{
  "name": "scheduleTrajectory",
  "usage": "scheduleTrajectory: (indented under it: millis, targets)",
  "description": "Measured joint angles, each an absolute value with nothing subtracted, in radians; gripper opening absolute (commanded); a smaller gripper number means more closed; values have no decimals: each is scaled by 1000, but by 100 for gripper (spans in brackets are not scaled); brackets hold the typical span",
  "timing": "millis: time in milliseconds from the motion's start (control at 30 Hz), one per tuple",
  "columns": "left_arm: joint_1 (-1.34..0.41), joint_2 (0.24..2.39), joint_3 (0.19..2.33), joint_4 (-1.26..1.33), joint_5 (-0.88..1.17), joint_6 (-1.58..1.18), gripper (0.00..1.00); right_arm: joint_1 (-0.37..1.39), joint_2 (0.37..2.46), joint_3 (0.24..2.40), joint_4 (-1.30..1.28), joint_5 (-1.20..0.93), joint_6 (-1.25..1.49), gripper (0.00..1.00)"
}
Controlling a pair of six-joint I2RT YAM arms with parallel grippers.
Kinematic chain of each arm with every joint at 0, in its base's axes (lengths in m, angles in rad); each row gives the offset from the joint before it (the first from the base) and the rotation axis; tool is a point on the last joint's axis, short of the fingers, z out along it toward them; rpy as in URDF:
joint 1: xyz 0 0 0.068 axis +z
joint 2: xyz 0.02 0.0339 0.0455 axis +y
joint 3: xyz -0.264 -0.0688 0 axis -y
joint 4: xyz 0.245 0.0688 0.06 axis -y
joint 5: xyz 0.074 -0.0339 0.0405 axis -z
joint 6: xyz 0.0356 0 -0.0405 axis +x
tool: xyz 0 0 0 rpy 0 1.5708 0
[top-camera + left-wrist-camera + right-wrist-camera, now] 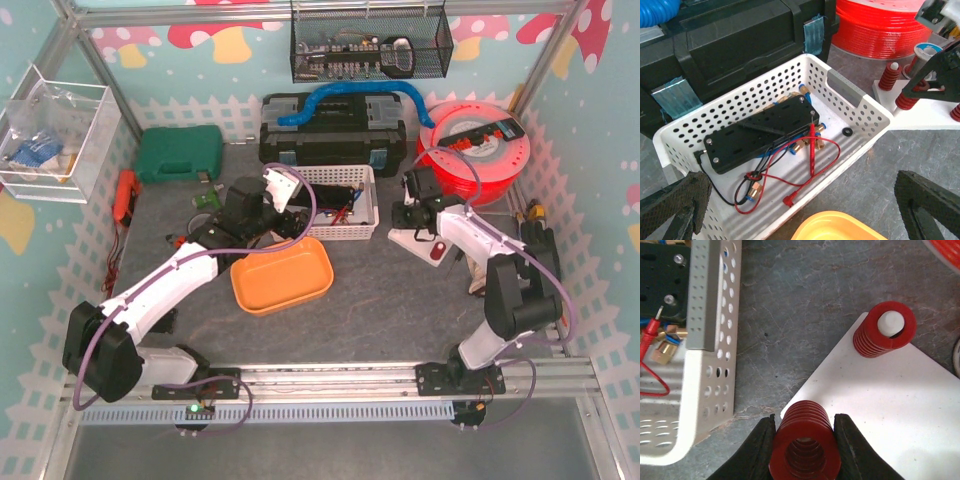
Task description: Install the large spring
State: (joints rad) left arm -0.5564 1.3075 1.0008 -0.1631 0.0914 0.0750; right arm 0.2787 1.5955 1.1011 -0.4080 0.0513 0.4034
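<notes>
My right gripper [804, 432] is shut on a large red spring [804, 445] and holds it upright at the corner of the white base plate [880, 405]. Whether a peg is inside it, I cannot tell. A second red spring [865, 342] stands on a white peg [890, 322] at the plate's far corner. In the top view the right gripper [418, 215] is over the plate [412, 243] at the right. My left gripper [802, 212] is open and empty, above the near rim of the white basket [860, 107]. It also shows in the top view [285, 205].
An orange tray [282, 273] lies just in front of the white basket [365, 228], which holds a black block [760, 132] and red and black leads. A black toolbox [335, 130] and a red filament spool [480, 150] stand behind. A green case [180, 153] is at the back left.
</notes>
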Motion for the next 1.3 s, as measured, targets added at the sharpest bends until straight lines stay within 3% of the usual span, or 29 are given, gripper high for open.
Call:
scheduleTrajectory:
  millis: [133,367,567,600,633,667,967,1133,1300]
  targets:
    - [-556,1308,1001,-163,94,75,99,279,1637,1095,-388,53,414,16]
    - [-556,1308,1001,-163,93,74,99,279,1679,1092,-371,60,427,57]
    - [-552,1308,999,-136,62,44,99,279,1610,1068,-366,88,427,74]
    - [-550,1308,997,-126,47,32,99,279,1585,1060,-368,91,426,80]
    - [-547,1308,992,-115,32,20,99,279,1552,1051,-369,95,421,94]
    - [-543,1307,987,-102,15,4,99,279,1519,1044,-373,99,419,98]
    - [-463,1198,813,75,-166,-73,99,278,1157,894,-216,221,353,99]
    - [-429,1098,711,185,-353,-83,99,278,1018,727,-61,278,255,99]
    - [-343,1025,544,315,-390,-71,99,276,863,491,159,367,141,99]
